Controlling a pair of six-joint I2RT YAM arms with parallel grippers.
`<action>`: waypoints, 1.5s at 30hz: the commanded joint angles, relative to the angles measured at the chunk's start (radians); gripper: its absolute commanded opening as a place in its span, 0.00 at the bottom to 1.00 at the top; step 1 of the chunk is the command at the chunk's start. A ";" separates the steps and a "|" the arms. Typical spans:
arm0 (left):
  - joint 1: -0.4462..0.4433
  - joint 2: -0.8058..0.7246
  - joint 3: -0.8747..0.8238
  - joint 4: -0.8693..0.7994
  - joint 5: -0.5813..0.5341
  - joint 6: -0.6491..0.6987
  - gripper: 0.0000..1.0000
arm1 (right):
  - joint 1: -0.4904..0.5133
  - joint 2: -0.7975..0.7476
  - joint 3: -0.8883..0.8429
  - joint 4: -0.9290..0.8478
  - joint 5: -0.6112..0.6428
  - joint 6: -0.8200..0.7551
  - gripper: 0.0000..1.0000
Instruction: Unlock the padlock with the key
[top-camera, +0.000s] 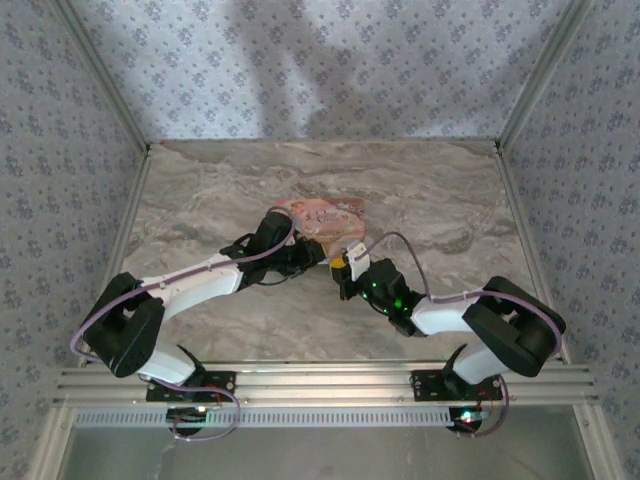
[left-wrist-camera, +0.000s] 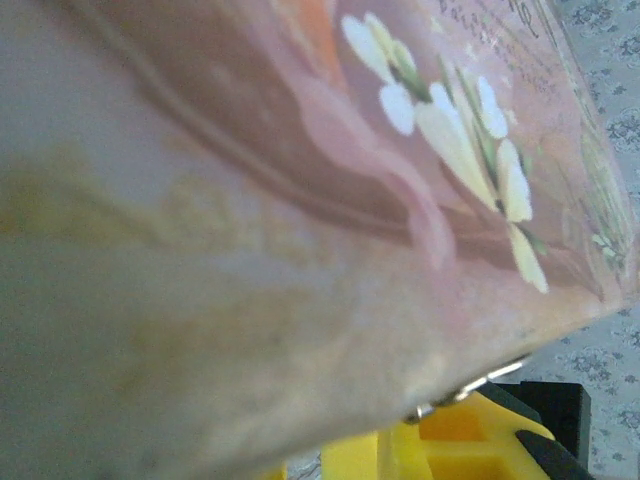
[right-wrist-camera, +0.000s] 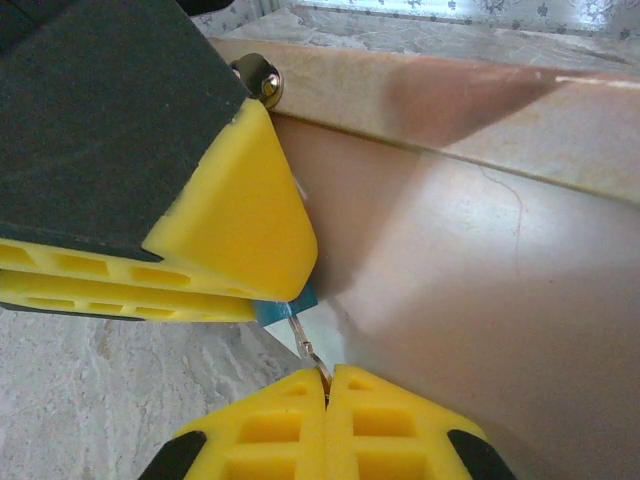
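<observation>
My right gripper (right-wrist-camera: 327, 385) is shut on the key (right-wrist-camera: 310, 345), a thin silver blade that points up and left. The blade's tip meets a small teal piece (right-wrist-camera: 288, 305) pinched between the yellow fingers (right-wrist-camera: 235, 240) of my left gripper (top-camera: 316, 256). That piece is the padlock, partly hidden behind those fingers. Both grippers meet at the near edge of the pink-orange flowered box (top-camera: 322, 218), with the right gripper (top-camera: 341, 270) just to the right. In the left wrist view the box (left-wrist-camera: 300, 200) sits very close, with a silver metal bit (left-wrist-camera: 470, 385) at its lower edge.
A round metal stud (right-wrist-camera: 262, 80) sits on the box's corner. The marble tabletop (top-camera: 440, 200) spreads around the box. Patterned walls (top-camera: 60, 150) close in the left, right and back sides.
</observation>
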 joint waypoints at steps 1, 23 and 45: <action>-0.026 0.003 0.030 0.022 0.105 -0.029 0.23 | 0.005 -0.012 0.089 0.157 -0.056 0.009 0.00; -0.034 0.019 0.033 0.024 0.106 -0.031 0.23 | -0.038 0.002 0.109 0.180 -0.105 0.009 0.00; -0.044 0.059 0.011 0.051 0.108 -0.038 0.23 | -0.045 -0.022 0.146 0.201 -0.130 0.035 0.00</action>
